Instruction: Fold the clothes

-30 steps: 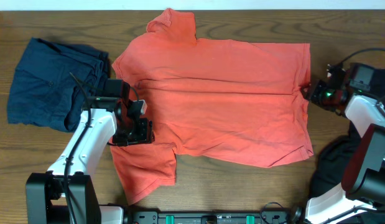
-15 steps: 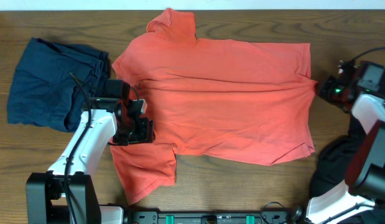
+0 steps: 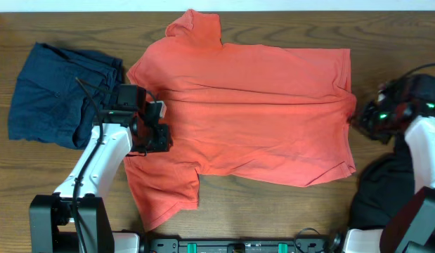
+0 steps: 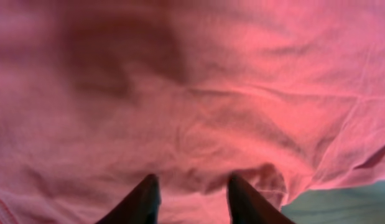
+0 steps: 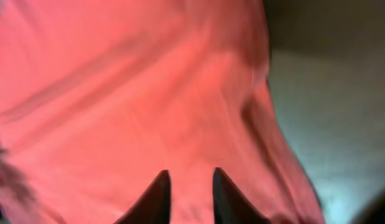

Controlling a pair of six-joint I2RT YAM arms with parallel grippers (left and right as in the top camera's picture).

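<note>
The coral-red T-shirt (image 3: 252, 112) lies spread flat in the middle of the table, one sleeve toward the back and one toward the front left. My left gripper (image 3: 159, 135) is above its left edge. In the left wrist view this gripper (image 4: 192, 180) has its jaws apart, with the red cloth (image 4: 192, 93) below the tips. My right gripper (image 3: 356, 118) is at the shirt's right hem. In the right wrist view its jaws (image 5: 191, 171) stand close together, above the red cloth (image 5: 117, 93).
A crumpled navy garment (image 3: 59, 95) lies at the left, close behind my left arm. A black garment (image 3: 386, 190) lies at the front right under my right arm. Bare wood table (image 3: 273, 211) shows in front of the shirt.
Both grippers have narrowed above the cloth. The left one shifted a little toward the back. The right one swung right, then came forward along the hem, tugging it slightly.
</note>
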